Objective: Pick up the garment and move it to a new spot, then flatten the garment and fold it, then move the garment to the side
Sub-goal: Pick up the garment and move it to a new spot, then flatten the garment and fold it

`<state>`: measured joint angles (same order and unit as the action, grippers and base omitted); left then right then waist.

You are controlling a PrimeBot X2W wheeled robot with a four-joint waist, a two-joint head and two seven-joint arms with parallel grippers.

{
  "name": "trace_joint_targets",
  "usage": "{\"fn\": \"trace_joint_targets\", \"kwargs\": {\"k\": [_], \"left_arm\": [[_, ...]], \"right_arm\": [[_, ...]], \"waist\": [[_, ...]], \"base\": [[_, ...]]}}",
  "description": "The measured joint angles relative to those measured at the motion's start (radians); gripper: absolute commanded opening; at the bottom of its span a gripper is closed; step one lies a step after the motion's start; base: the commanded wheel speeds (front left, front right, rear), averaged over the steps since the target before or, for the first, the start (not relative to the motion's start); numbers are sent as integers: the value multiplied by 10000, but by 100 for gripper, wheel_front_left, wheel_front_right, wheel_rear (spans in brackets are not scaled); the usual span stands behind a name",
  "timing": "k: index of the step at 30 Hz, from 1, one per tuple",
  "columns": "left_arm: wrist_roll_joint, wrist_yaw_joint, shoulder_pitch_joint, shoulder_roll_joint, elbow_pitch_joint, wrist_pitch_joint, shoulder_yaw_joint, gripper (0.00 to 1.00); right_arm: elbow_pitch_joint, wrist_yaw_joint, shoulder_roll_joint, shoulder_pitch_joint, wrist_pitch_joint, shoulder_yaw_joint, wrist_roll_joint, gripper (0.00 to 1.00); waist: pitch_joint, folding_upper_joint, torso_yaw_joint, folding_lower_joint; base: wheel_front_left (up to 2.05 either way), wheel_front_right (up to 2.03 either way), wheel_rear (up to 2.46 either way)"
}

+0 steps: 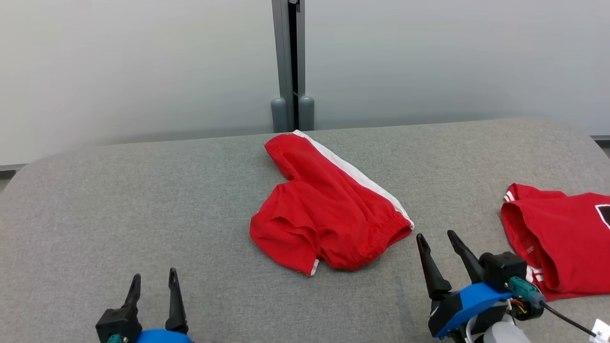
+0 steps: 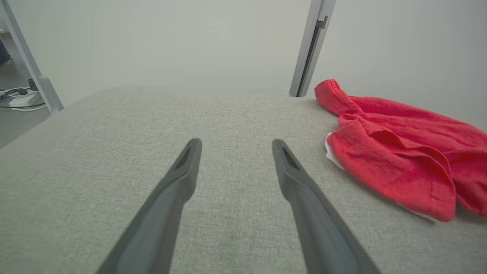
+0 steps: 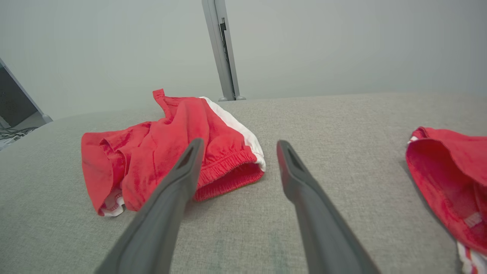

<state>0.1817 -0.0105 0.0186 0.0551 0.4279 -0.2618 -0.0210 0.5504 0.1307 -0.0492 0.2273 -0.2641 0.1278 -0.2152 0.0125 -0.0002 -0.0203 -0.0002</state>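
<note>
L gripper [image 1: 155, 272] spread wide, empty, hovered over desk [image 1: 119, 200], R gripper [image 1: 434, 233] spread too, gripped nothing, sat just beside waistband of red shorts [image 1: 329, 209], crumpled mid-desk, 2nd red garment [image 1: 562, 238] at R.

The big grey cloth-covered surface [image 1: 95, 200] has round corners. Soft red shorts with a white side stripe [image 1: 329, 205] lie crumpled on it. They are just ahead of the right claw [image 1: 434, 234] and a bit to its left, and ahead and right of the left claw [image 1: 155, 274]. A red cloth top with white stripes [image 1: 562, 238] lies to the right of the right claw, apart from the shorts.
</note>
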Motion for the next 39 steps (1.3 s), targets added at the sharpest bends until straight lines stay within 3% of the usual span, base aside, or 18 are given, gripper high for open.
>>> {"fn": "trace_joint_targets", "kwargs": {"k": [13, 19, 35, 37, 39], "left_arm": [[-42, 198, -216, -40, 54, 0, -61, 100], [96, 201, 178, -44, -31, 0, -416, 100], [303, 257, 935, -44, -140, 0, -817, 100], [322, 255, 993, -44, -148, 0, -832, 100], [391, 240, 1066, -46, -151, 0, -871, 100]], "right_arm": [[330, 2, -4, -138, 0, -458, 155, 100], [842, 2, -2, 763, 0, -1011, 729, 100], [4449, 4, -2, 2931, -31, -3172, 2522, 100], [4675, 2, -8, 3148, -44, -3302, 2637, 0], [4765, 4, -15, 3234, -59, -3365, 2679, 0]], "waist": [[55, 1, 416, 2], [663, 3, 685, 4], [2001, 2, 1849, 3], [2066, 2, 1892, 2], [2100, 3, 1907, 2]], "base": [[0, 0, 0], [0, 0, 0], [0, 0, 0], [0, 0, 0], [0, 0, 0]]}}
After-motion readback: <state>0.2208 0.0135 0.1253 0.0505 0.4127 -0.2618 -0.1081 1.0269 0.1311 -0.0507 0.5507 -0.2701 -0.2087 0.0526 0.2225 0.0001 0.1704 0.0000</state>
